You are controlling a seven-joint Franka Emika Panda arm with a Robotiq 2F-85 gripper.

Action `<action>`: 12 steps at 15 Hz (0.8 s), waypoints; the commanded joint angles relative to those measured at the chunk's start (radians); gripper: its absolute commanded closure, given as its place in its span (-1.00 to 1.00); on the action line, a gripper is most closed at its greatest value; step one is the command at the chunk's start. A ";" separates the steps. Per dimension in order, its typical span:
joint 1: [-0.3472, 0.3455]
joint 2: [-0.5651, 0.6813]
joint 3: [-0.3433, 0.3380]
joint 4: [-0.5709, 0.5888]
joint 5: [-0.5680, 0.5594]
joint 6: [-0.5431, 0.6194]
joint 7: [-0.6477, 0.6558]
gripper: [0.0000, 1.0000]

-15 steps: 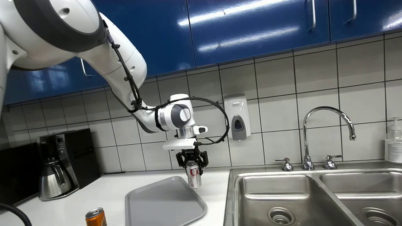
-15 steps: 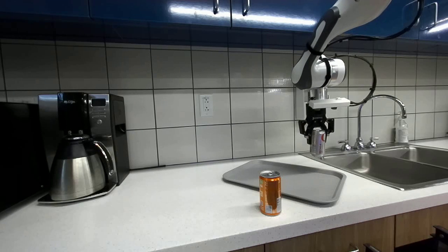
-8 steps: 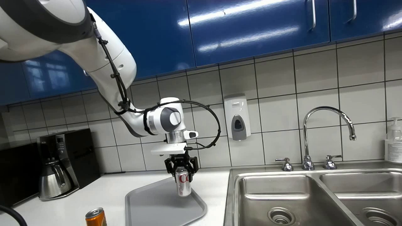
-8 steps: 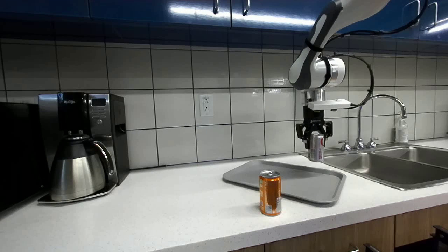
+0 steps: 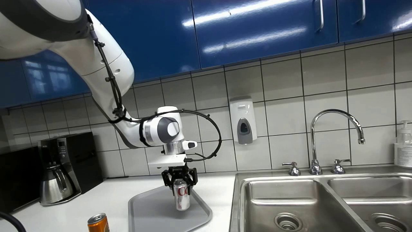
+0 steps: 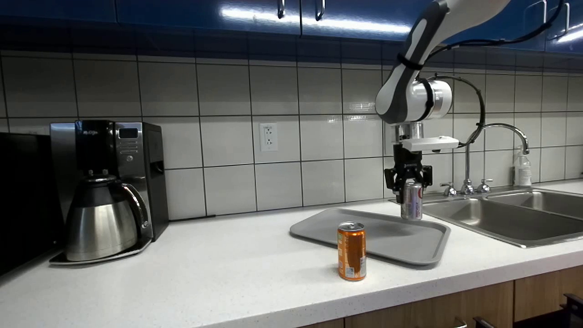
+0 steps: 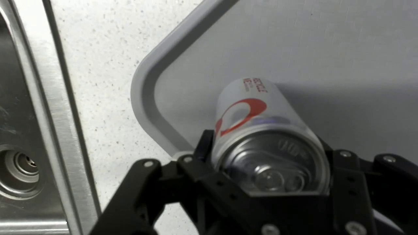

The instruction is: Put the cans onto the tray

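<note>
The silver-grey can (image 5: pixel 182 200) with red lettering is upright between the fingers of my gripper (image 5: pixel 181 190). It also shows in an exterior view (image 6: pixel 412 207) and in the wrist view (image 7: pixel 243 107), where both fingers press its sides near the top. The can is over the sink-side part of the grey tray (image 5: pixel 149 211), inside its rim in the wrist view (image 7: pixel 183 98); it appears slightly above the surface. The orange can (image 6: pixel 351 253) stands upright on the counter beside the tray's near edge (image 6: pixel 401 262); an exterior view cuts off its lower part (image 5: pixel 98 223). It is out of the wrist view.
The steel sink (image 5: pixel 239 203) with a tall faucet (image 5: pixel 313 141) lies beside the tray. A coffee maker with a steel pot (image 6: pixel 102 223) stands at the far left of the counter (image 6: pixel 205 269). A soap dispenser (image 5: pixel 243 120) hangs on the tiled wall. Blue cabinets (image 5: pixel 257 32) hang above.
The gripper, holding the silver-grey can, has moved down and, in an exterior view, to the left, from the tray's far edge to over the tray. The orange can and tray have not moved.
</note>
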 commanded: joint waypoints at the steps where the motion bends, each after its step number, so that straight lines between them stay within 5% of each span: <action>1: -0.002 -0.053 0.007 -0.069 -0.035 0.043 -0.019 0.18; 12: -0.003 -0.050 0.003 -0.140 -0.079 0.106 -0.015 0.18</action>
